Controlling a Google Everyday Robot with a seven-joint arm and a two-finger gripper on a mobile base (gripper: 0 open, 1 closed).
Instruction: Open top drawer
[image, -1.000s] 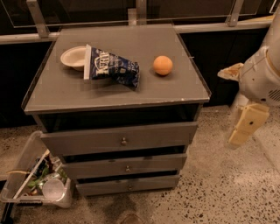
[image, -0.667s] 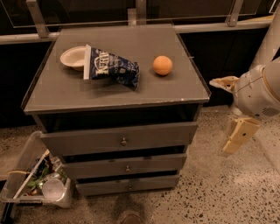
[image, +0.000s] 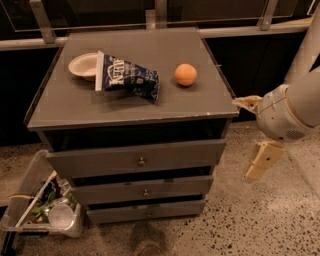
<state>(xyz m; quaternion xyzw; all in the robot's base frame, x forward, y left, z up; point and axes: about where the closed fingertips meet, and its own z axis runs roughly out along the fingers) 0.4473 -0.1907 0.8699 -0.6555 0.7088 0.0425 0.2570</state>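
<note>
Claw (image: 244, 138) hangs just right of the tabletop's (image: 70, 107) front corner, higher than the top drawer (image: 100, 161) and apart from it. It is released: two tan fingers (image: 262, 160) are spread wide with nothing between them. The top drawer sits directly under the tabletop, the widest of three grey fronts, with its knob (image: 141, 161) at centre, and looks pulled out a little. On the tabletop lie a bowl (image: 81, 65), a chip bag (image: 127, 80) touching it, and an orange (image: 185, 74) further right. A bin (image: 30, 176) of rubbish stands on the floor (image: 280, 220) at the left.
</note>
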